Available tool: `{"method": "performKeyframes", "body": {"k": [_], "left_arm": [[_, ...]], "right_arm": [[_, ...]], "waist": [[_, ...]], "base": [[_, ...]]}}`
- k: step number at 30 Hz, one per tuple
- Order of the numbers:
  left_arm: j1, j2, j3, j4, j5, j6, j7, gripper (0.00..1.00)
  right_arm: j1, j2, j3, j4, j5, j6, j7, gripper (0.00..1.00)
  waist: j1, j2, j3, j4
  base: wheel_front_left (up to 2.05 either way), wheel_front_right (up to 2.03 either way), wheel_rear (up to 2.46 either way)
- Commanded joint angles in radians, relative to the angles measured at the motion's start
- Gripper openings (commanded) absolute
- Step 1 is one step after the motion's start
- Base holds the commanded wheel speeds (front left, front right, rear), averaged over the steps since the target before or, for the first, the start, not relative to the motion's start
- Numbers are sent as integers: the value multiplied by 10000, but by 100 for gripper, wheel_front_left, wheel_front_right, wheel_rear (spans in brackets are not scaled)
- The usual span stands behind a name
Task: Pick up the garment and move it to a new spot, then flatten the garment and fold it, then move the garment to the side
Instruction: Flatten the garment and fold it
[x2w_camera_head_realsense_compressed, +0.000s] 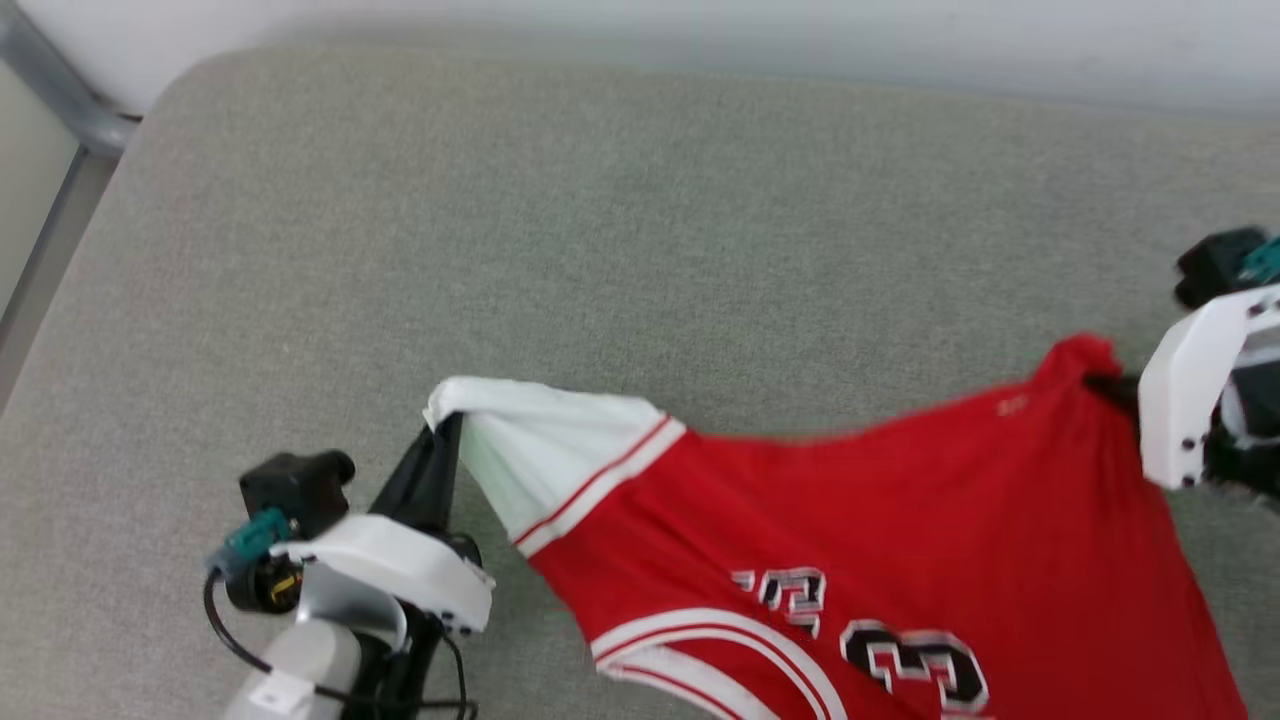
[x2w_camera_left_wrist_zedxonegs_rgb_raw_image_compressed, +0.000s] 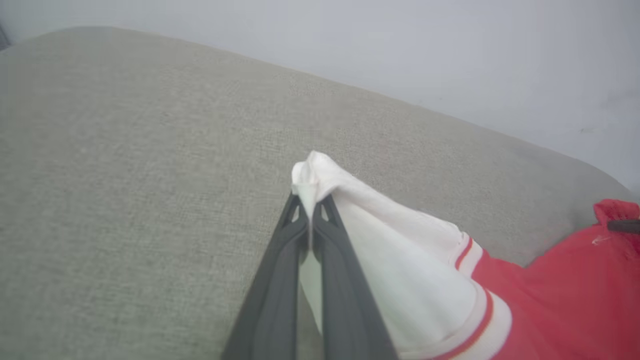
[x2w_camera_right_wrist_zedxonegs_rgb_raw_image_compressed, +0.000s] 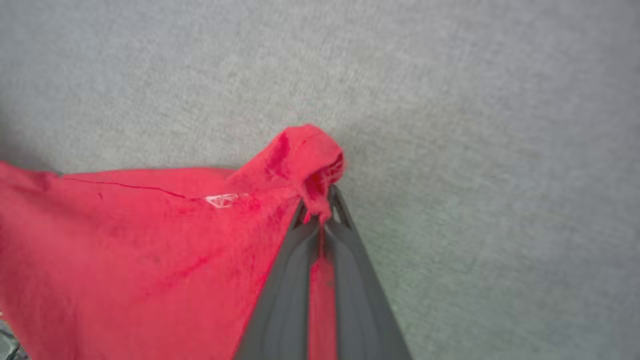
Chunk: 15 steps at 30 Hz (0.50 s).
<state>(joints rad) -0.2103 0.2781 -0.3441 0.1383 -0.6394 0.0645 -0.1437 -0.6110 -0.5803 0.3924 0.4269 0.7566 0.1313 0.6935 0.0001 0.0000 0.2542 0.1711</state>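
The garment (x2w_camera_head_realsense_compressed: 880, 530), a red jersey with white sleeves, striped trim and black white-outlined lettering, hangs stretched between my two grippers above a grey-green cushion. My left gripper (x2w_camera_head_realsense_compressed: 447, 425) is shut on the tip of a white sleeve (x2w_camera_left_wrist_zedxonegs_rgb_raw_image_compressed: 360, 220); in the left wrist view the left gripper (x2w_camera_left_wrist_zedxonegs_rgb_raw_image_compressed: 311, 202) pinches the white cloth between its dark fingers. My right gripper (x2w_camera_head_realsense_compressed: 1105, 385) is shut on a red corner of the garment (x2w_camera_right_wrist_zedxonegs_rgb_raw_image_compressed: 300, 160). In the right wrist view the right gripper (x2w_camera_right_wrist_zedxonegs_rgb_raw_image_compressed: 320, 200) has red cloth bunched over its fingertips. The jersey's lower part runs out of the bottom of the head view.
The grey-green cushion (x2w_camera_head_realsense_compressed: 640, 230) spreads wide behind and around the jersey. A pale wall (x2w_camera_head_realsense_compressed: 700, 30) runs along its far edge. A grey metal frame (x2w_camera_head_realsense_compressed: 60, 110) stands at the far left, beyond the cushion's rounded corner.
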Motion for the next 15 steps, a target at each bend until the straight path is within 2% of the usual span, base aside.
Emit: {"method": "performKeyframes", "body": {"k": [1,6,15], "left_arm": [[-366,154,99,80,-15,-78,62,0],[-1474,344,280,508,-70,-308,236,0],[-5272,602,493,2792,81,-961,448,0]], "right_arm": [[-230,70,-166,87,-61,-11,-242,0],[-640,242,-736,513,-640,-11,-816,0],[-2451,1001,-1914,1088,-2525,-12,-2022,0]], "waist": [[-1,0,-275,-202],[-1,0,-511,-471],[-1,0,-155,-1134]], "base": [[0,0,0],[0,0,0],[0,0,0]]}}
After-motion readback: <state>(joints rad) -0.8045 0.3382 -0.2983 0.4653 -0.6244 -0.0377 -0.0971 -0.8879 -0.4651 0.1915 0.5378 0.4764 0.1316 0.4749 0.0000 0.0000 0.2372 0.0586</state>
